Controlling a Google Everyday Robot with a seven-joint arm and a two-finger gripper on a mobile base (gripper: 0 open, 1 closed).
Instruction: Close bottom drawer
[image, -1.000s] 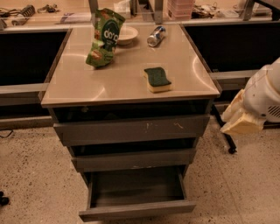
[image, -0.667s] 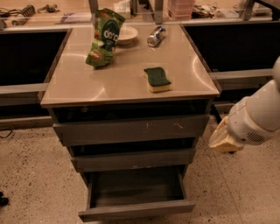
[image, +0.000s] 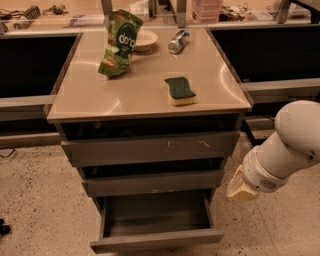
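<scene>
Pincer (image: 242, 189) dropped lower, now rt of open bottom drawer (image: 157, 240), sponge (image: 180, 90) on top above; grip can't tell.

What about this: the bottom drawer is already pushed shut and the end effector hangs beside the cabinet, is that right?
Not quite. The camera view shows the bottom drawer pulled out open, not shut. The end effector does hang beside the cabinet, on the picture's right.

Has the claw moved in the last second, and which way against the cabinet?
Yes. The claw has come down and left, from beside the top drawer front to beside the middle drawer front, closer to the open bottom drawer.
</scene>
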